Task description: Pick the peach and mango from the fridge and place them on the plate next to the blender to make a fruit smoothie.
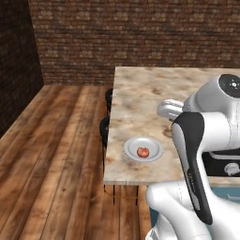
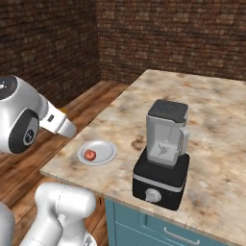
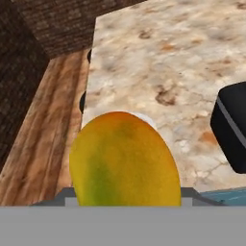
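Holding the mango close in front of the hand camera, the gripper's jaws pinching it from either side, fingertips themselves hidden behind the fruit. Hanging above the near part of the counter, beside the plate rather than over it, as far as the pictures tell. Carrying the second fruit, then: the delivery step of the task, the fridge part apparently done.

Just beyond the mango, peeking out as a thin white edge, the plate. Resting in that plate near the counter's front corner, the peach, sitting off the dish's middle. Standing a little further along the counter, near the plate but apart from it, the blender, black base below and grey jar above, its dark base also cutting into the right side of the hand view. Further still, wooden floor and brick wall.

Calling next, by judgement, for moving the hand over the free part of the plate, lowering until the mango is nearly touching the dish beside the peach, then spreading the jaws. Needing care not to knock the peach out or let the rounded mango roll over the shallow rim.
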You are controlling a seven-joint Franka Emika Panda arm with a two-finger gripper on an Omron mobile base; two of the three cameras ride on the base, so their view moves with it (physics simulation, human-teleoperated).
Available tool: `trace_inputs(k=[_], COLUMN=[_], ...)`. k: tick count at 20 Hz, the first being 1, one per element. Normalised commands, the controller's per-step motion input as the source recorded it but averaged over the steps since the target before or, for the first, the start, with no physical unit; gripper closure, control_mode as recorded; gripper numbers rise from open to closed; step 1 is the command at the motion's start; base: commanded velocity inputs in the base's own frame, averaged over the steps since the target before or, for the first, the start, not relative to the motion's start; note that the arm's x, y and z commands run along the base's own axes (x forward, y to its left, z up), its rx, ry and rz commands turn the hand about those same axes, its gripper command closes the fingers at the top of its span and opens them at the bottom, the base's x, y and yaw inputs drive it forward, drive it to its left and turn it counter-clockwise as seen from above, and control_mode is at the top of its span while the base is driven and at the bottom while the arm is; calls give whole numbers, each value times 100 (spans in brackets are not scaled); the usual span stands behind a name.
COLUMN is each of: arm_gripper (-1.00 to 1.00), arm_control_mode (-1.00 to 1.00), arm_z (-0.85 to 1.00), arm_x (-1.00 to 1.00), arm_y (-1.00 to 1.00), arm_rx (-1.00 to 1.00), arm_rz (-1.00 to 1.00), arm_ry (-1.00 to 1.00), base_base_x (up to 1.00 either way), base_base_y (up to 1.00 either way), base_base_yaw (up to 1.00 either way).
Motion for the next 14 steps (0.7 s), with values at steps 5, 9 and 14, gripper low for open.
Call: trace_inputs(k=[5, 9, 14], arm_gripper=[100, 100, 100], arm_control_mode=[-100, -100, -100], arm_z=[-98, -86, -64], arm_x=[72, 85, 69], arm_y=[-26, -33, -11], arm_rx=[-11, -2, 3], arm_rz=[0, 0, 0], arm_ry=[40, 28, 5], base_base_x=[0, 0, 0], base_base_y=[0, 0, 0], base_base_yaw=[0, 0, 0])
